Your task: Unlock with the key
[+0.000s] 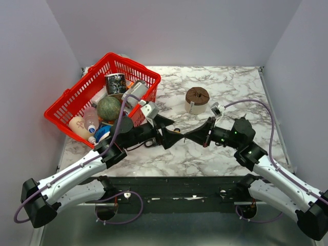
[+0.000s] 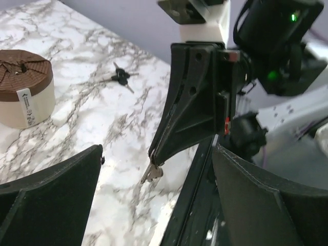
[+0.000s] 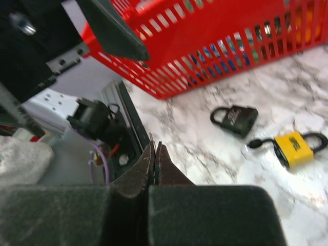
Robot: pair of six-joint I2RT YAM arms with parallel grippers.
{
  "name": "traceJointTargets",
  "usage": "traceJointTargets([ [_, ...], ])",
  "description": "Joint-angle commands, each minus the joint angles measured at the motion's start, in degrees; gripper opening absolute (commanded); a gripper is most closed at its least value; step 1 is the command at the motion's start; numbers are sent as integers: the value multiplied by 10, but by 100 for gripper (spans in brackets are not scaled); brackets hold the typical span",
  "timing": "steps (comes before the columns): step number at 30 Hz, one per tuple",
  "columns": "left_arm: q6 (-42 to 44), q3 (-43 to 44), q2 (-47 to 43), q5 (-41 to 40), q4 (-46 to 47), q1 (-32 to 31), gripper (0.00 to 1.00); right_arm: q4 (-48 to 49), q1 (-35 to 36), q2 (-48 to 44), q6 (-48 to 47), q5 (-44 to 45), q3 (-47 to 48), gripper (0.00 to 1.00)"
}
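In the red basket [image 1: 72, 95] lie bottles [image 1: 90, 119]; right hand [image 3: 155, 150] pinches the key [image 2: 152, 173], left hand [image 1: 171, 132] spread.

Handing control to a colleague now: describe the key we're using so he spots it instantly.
On the marble table, look front and centre. There the right gripper is shut, and a small silvery key pokes out below its fingertips, held off the surface. The loose keys with black heads, lying flat on the marble farther back, are not it.
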Motion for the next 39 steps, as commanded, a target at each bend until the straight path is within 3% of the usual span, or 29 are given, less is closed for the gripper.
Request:
traceJointTargets([
  [1, -163, -38, -19, -89, 117, 2, 94, 155, 2, -14, 61, 3, -8, 1],
  [4, -220, -51, -18, -94, 146, 2, 90, 170, 2, -18, 71, -1, -9, 1],
  [11, -293, -79, -2, -66, 200, 1, 69, 217, 2, -28, 98, 13, -29, 1],
  [22, -324, -98, 13, -60, 245, -10, 61, 242, 2, -30, 116, 30, -36, 1],
  [28, -322, -92, 25, -57, 259, -22, 52, 254, 2, -22, 128, 35, -44, 1],
  [30, -321, -94, 25, -61, 260, -23, 43, 257, 2, -22, 131, 38, -45, 1],
  [34, -322, -93, 26, -62, 260, -24, 38, 253, 2, -24, 131, 44, -47, 1],
  [39, -322, -91, 29, -62, 260, -27, 17, 246, 2, -24, 131, 47, -47, 1],
])
